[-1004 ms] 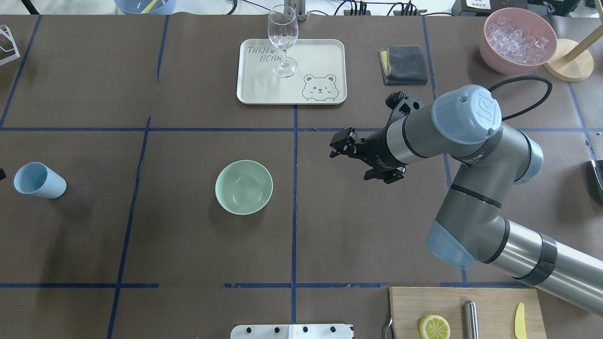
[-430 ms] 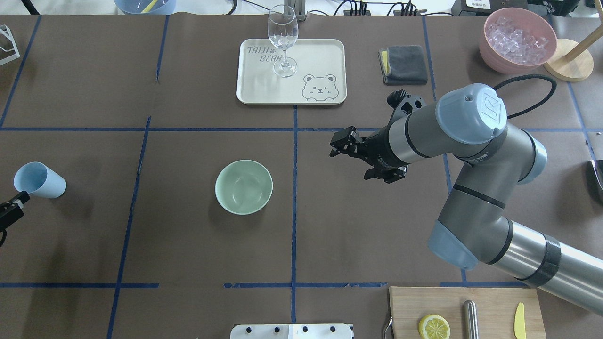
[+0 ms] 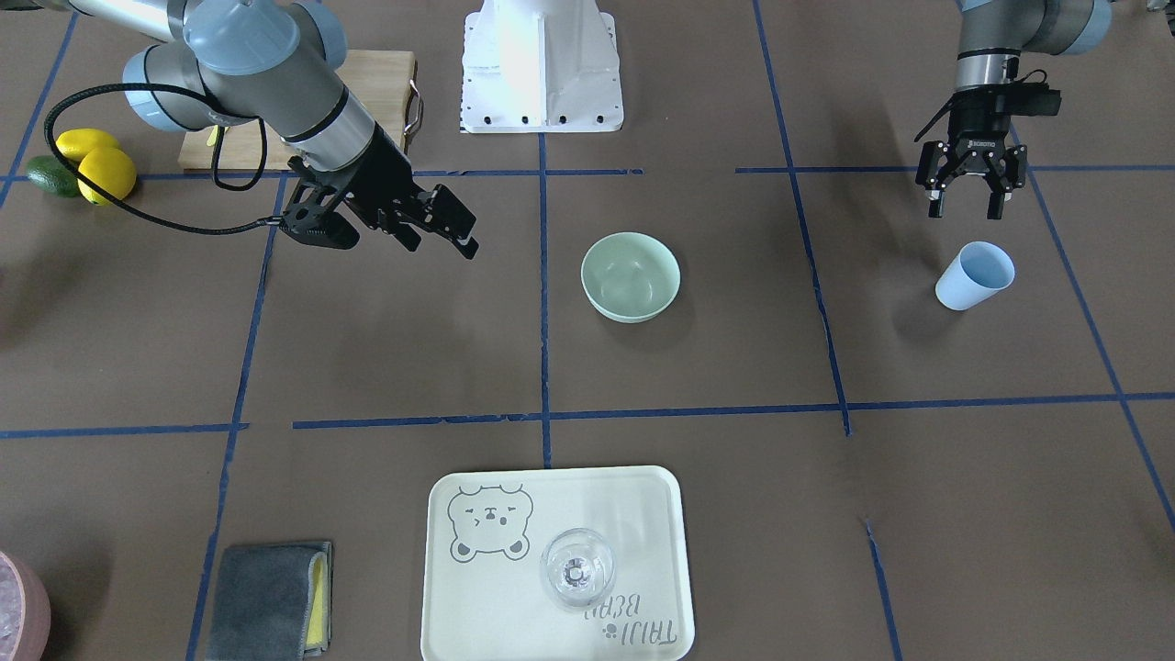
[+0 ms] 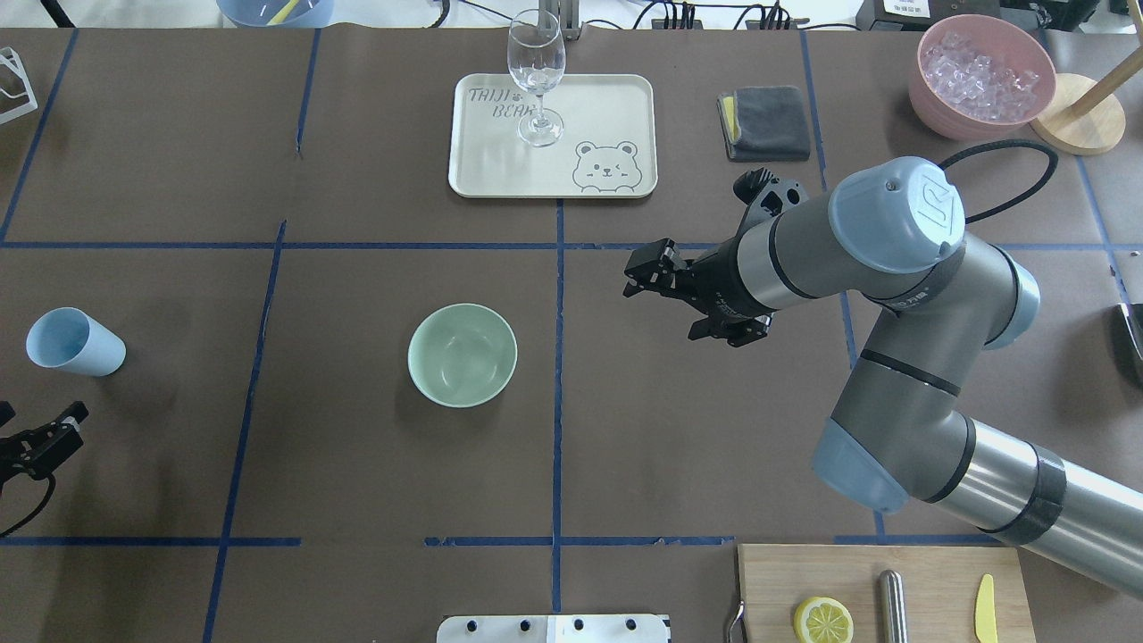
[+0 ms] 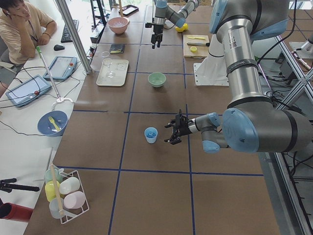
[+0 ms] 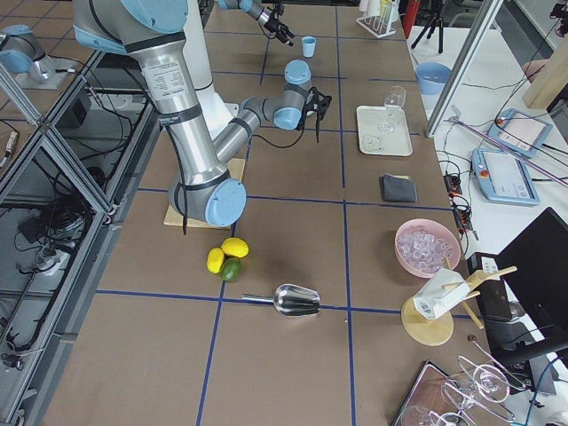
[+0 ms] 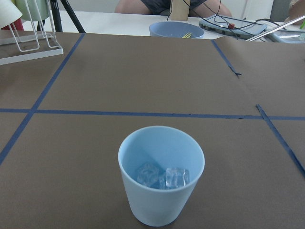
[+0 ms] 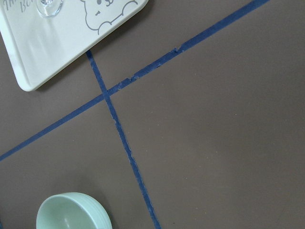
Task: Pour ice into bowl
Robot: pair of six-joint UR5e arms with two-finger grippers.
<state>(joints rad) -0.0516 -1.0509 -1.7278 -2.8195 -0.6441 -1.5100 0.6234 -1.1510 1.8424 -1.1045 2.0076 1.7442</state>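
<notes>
The ice (image 7: 164, 176) is tricky to spot. Only the left wrist view shows it, a few clear cubes at the bottom of the blue cup (image 7: 161, 174). From overhead the cup's inside just reads as blue.

The left gripper (image 3: 964, 209) is half cut off by the frame edge in the overhead shot. The front-facing view has its fingers spread with nothing between them. The right wrist view only catches a slice of the bowl (image 4: 463, 354), cut by its bottom edge.

The cup stands upright near the left end of the surface (image 4: 357, 464). There's bare brown paper and one blue tape line (image 4: 257, 357) between it and the bowl.

The left fingers sit just on the robot's side of the cup, aimed at it, not touching. The right gripper (image 4: 632, 279) hovers well off to the bowl's right, and its fingers look parted, gripping nothing.
</notes>
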